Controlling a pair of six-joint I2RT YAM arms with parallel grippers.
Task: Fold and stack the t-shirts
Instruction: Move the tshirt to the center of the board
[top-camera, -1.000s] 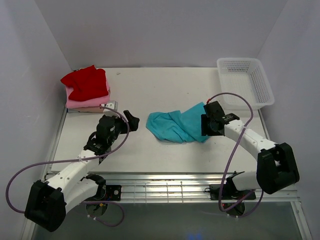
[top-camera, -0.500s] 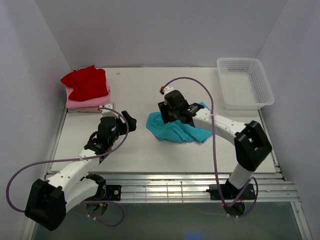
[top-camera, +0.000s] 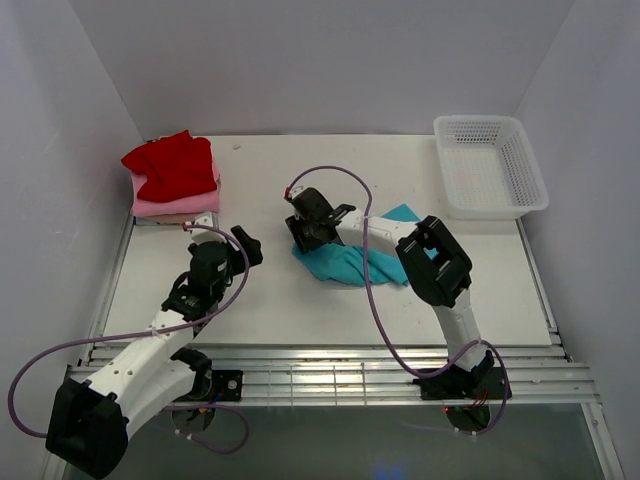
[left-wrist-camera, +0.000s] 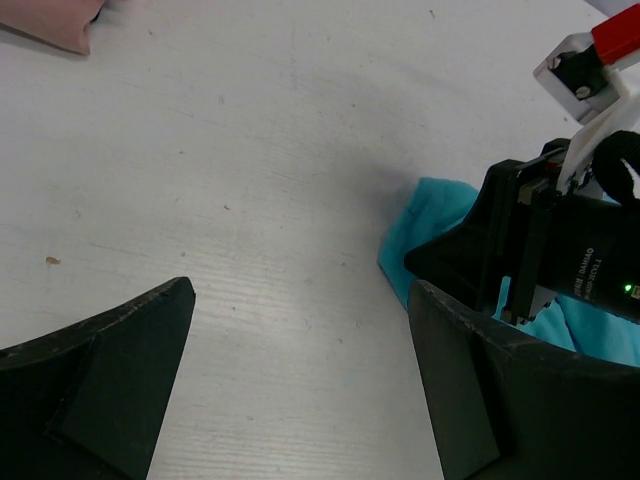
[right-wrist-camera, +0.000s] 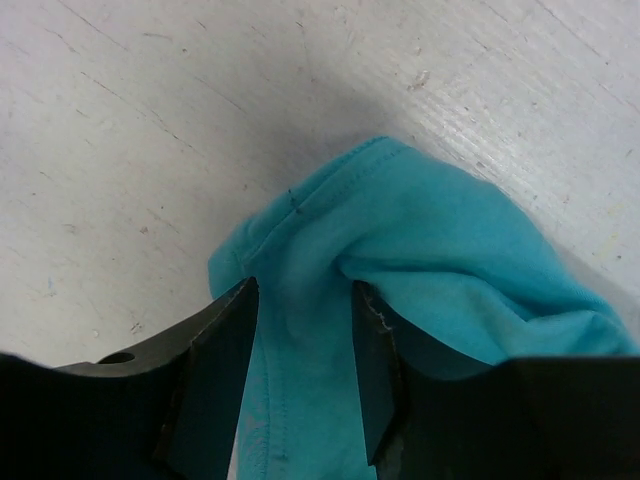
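Note:
A teal t-shirt (top-camera: 355, 262) lies crumpled in the middle of the table. My right gripper (top-camera: 303, 240) reaches across to its left end. In the right wrist view the gripper (right-wrist-camera: 305, 290) has its jaws apart, astride a hemmed fold of the teal cloth (right-wrist-camera: 430, 240). My left gripper (top-camera: 248, 245) is open and empty over bare table, left of the shirt. In the left wrist view the gripper (left-wrist-camera: 300, 292) faces the shirt's left tip (left-wrist-camera: 435, 215) and the right gripper (left-wrist-camera: 540, 250). A red shirt (top-camera: 172, 165) tops a stack on a pink shirt (top-camera: 180, 203) at the back left.
A white mesh basket (top-camera: 480, 122) stands at the back right corner. A beige layer (top-camera: 165, 218) shows under the stack, and its corner shows in the left wrist view (left-wrist-camera: 50, 25). Walls close in the table (top-camera: 300, 170) on three sides.
My right arm has swung from the shirt's right end across to its left end. The left gripper has shifted slightly toward the near left. The shirt has stayed in place.

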